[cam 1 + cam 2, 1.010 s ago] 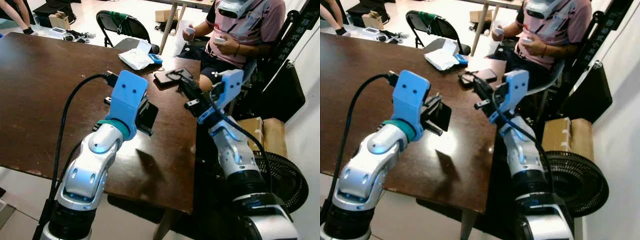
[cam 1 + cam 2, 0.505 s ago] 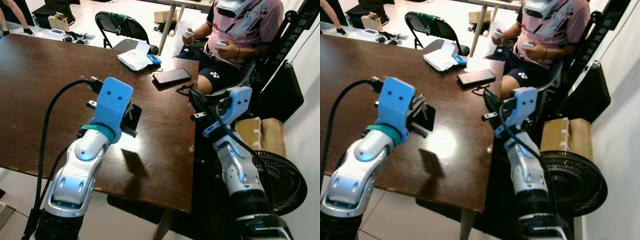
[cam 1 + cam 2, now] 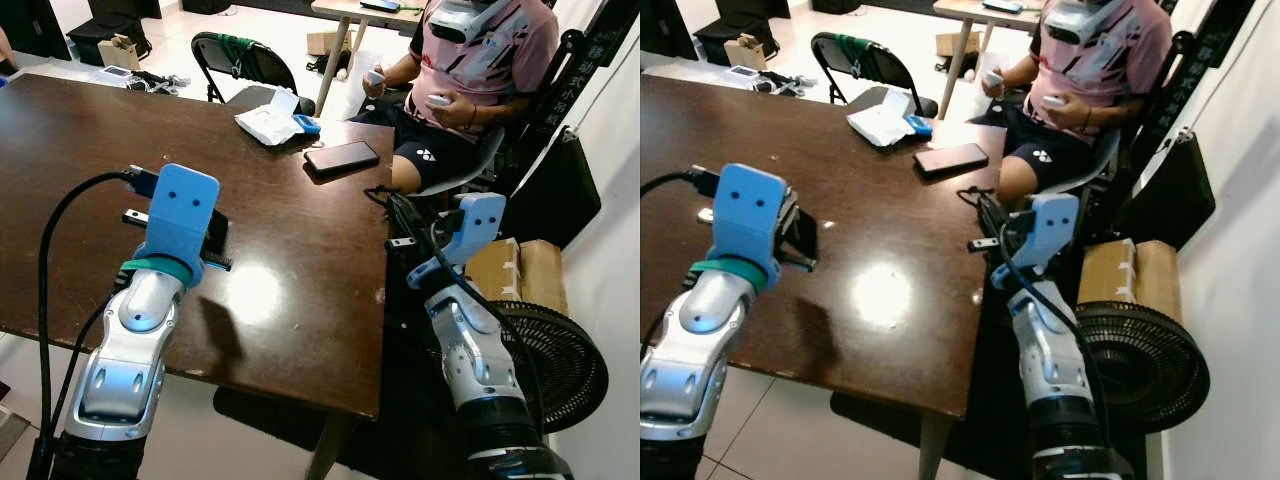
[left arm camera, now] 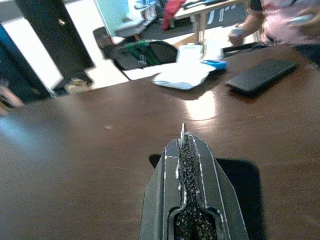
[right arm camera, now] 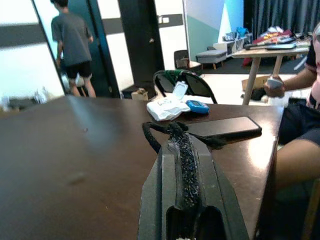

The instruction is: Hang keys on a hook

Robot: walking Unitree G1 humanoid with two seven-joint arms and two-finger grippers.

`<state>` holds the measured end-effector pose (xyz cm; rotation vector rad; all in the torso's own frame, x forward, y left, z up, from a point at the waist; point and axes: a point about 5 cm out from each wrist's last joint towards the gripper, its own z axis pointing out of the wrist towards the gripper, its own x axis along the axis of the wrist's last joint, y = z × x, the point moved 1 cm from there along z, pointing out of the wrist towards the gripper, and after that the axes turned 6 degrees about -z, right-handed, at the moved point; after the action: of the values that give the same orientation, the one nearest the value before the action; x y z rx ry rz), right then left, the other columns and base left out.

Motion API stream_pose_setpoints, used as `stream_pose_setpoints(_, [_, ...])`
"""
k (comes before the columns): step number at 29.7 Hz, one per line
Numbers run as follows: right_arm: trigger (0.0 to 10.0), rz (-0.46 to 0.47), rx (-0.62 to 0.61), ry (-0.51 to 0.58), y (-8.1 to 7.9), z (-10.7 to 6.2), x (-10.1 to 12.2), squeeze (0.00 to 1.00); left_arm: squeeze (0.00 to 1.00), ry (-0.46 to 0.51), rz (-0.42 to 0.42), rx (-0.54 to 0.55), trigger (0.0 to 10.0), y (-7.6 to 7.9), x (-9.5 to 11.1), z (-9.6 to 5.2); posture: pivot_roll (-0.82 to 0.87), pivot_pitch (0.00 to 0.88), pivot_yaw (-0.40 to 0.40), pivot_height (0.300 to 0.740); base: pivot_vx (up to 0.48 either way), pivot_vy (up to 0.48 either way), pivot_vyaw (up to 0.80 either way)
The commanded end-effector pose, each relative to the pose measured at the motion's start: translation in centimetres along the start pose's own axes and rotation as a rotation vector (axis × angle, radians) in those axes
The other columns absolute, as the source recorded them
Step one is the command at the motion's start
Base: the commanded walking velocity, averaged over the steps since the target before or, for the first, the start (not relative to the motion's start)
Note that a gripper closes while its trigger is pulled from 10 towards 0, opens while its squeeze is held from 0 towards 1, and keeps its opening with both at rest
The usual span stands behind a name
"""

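My right gripper (image 3: 390,207) is above the brown table (image 3: 300,270) near its right edge, shut on a black cord loop (image 5: 169,129) that sticks out past its fingertips. I take this cord to be the key strap; I cannot make out any keys on it. From the head views the cord (image 3: 376,192) shows as a small dark loop at the gripper's tip. My left gripper (image 4: 183,141) hovers well above the near part of the table, its jaws pressed together with nothing between them. Its blue wrist mount (image 3: 183,211) hides most of its fingers in the head views.
A black phone (image 3: 342,157), a white packet (image 3: 268,122) and a small blue item (image 3: 309,124) lie at the table's far side. A person (image 3: 475,70) sits at the far right holding controllers. A black folding chair (image 3: 242,60), a floor fan (image 3: 562,362) and a cardboard box (image 3: 522,268) stand around.
My right gripper has drawn back from beside the phone to above the table near its right edge, the cord with it. My left arm has swung leftward. The camera has shifted a little.
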<state>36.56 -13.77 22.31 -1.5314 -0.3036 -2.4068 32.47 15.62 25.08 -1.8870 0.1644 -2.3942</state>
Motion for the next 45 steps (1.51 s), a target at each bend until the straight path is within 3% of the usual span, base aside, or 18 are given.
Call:
stream_pose_setpoints(1, [10.0,-0.034,0.014,0.003,-0.4,0.0,0.0,0.0,0.0,-0.026,-0.05,-0.007,10.0,-0.2,-0.4,0.1,0.09,0.085,0.046,0.74,0.0,0.0,0.78])
stream_pose_setpoints(4, [10.0,-0.047,0.01,0.0,-0.3,0.0,-0.1,0.0,0.0,-0.035,-0.079,-0.01,10.0,-0.1,-0.4,0.1,0.09,0.085,0.046,0.74,0.0,0.0,0.78])
stream_pose_setpoints(5, [10.0,-0.049,-0.003,0.001,-0.2,0.1,-0.1,0.0,0.0,-0.059,-0.127,-0.018,10.0,0.1,-0.4,0.0,0.09,0.089,0.048,0.74,0.0,0.0,0.79])
stream_pose_setpoints(10, [10.0,-0.049,-0.007,0.003,-0.3,0.3,0.0,0.0,0.0,-0.073,-0.14,-0.036,10.0,0.4,-0.4,-0.2,0.09,0.089,0.048,0.74,0.0,0.0,0.79])
stream_pose_setpoints(16, [10.0,-0.054,-0.006,0.002,-0.4,0.5,0.1,0.0,0.0,-0.032,-0.085,-0.057,10.0,0.8,-0.1,-0.3,0.1,0.097,0.046,0.74,0.0,0.0,0.78])
stream_pose_setpoints(45, [10.0,-0.072,-0.022,-0.002,-0.2,0.4,0.1,0.0,0.0,-0.013,-0.047,-0.056,10.0,0.9,0.2,-0.1,0.1,0.111,0.052,0.74,0.0,0.0,0.78])
